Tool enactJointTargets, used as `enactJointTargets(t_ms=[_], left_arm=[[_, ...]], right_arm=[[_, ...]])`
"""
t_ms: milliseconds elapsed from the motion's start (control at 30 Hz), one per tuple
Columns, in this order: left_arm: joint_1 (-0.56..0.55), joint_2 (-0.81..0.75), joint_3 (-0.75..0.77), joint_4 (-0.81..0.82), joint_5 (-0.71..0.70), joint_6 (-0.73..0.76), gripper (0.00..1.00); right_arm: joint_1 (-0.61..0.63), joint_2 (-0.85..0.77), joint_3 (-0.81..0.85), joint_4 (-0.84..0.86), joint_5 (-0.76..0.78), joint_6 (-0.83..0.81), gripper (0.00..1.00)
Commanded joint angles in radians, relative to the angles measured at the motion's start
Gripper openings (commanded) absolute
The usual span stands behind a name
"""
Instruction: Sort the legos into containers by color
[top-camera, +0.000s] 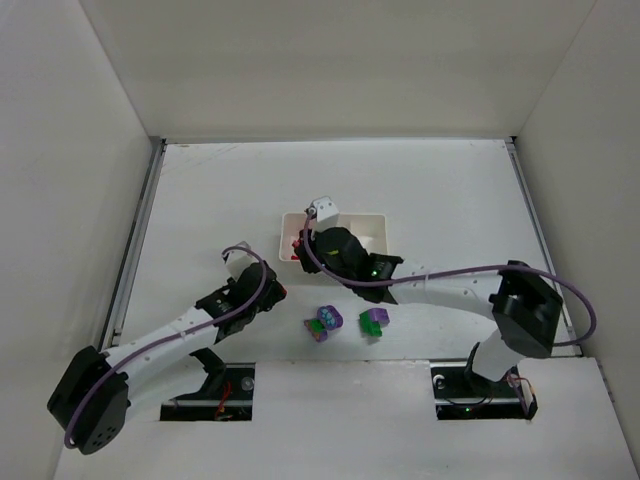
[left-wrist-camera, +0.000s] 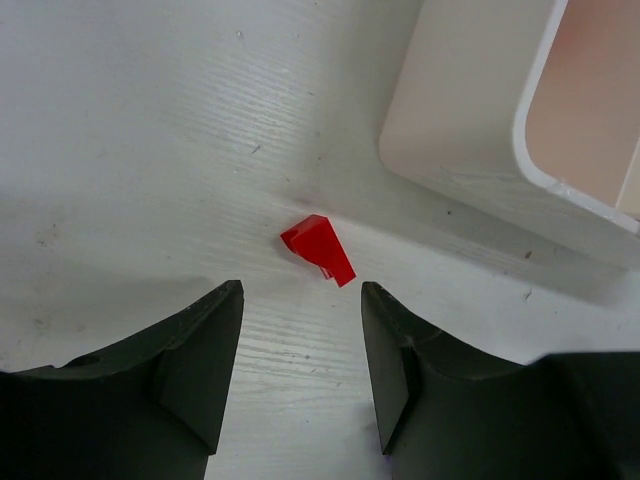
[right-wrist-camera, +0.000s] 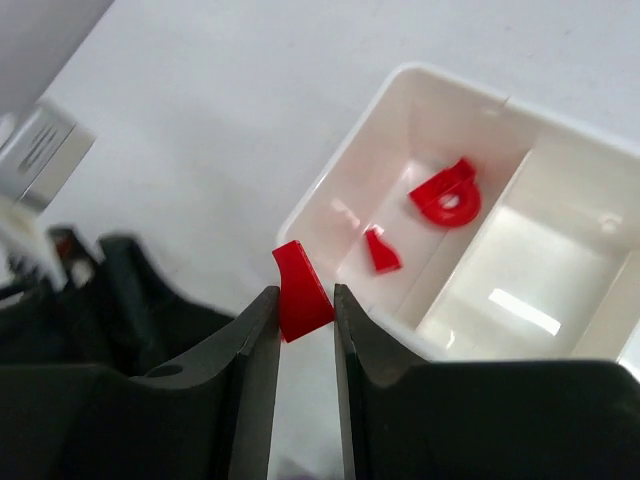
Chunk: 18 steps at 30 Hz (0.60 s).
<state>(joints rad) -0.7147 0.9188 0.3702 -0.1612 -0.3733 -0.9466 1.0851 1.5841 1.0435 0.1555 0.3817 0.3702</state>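
At the nine o'clock end of the white tray (top-camera: 372, 224), the right gripper (right-wrist-camera: 304, 300) is pinching a red brick (right-wrist-camera: 298, 280) between jaws drawn almost together, with only the brick's thickness parting them. The brick is hanging by the tray's corner rim (whether over the end compartment (right-wrist-camera: 365, 160) or just outside it, I cannot tell). That compartment is holding two red pieces, a ring-shaped piece (right-wrist-camera: 447, 195) and a small wedge (right-wrist-camera: 381, 250), lying apart on its floor.

The left gripper (left-wrist-camera: 300, 290) is hovering over the table (left-wrist-camera: 150, 120) with its jaws about half open and gripping nothing. A loose red lego (left-wrist-camera: 318, 250) is lying at twelve o'clock from the gap, just ahead of the fingertips and touching neither. The tray's outer wall is showing at two o'clock from it.

One purple-and-green cluster (top-camera: 323, 322) and a second cluster (top-camera: 373, 320) are sitting on the table at about six o'clock from the tray, near each other.
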Motion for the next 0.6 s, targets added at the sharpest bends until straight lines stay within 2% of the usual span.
enactJointTargets(t_ms=[0,100,133,233,300,567], left_arm=[[-0.016,0.035,0.01,0.041,-0.056,-0.041,0.48],[-0.027,0.061,0.018,0.055,-0.067,-0.041,0.48],[-0.028,0.069,0.019,0.058,-0.07,-0.04,0.48],[-0.03,0.089,0.024,0.066,-0.079,-0.037,0.48],[-0.032,0.106,0.029,0.077,-0.081,-0.037,0.48],[-0.041,0.201,0.045,0.127,-0.084,-0.027,0.47]], right_arm=[[-0.041,0.066,0.09,-0.001,0.009,-0.027,0.3],[-0.075,0.106,0.116,0.009,0.0,-0.028,0.33],[-0.083,0.111,0.124,0.009,0.0,-0.028,0.37],[-0.089,0.096,0.127,0.012,0.005,-0.031,0.59],[-0.087,0.064,0.101,0.032,0.011,-0.033,0.66],[-0.077,-0.079,-0.106,0.102,0.019,0.01,0.66]])
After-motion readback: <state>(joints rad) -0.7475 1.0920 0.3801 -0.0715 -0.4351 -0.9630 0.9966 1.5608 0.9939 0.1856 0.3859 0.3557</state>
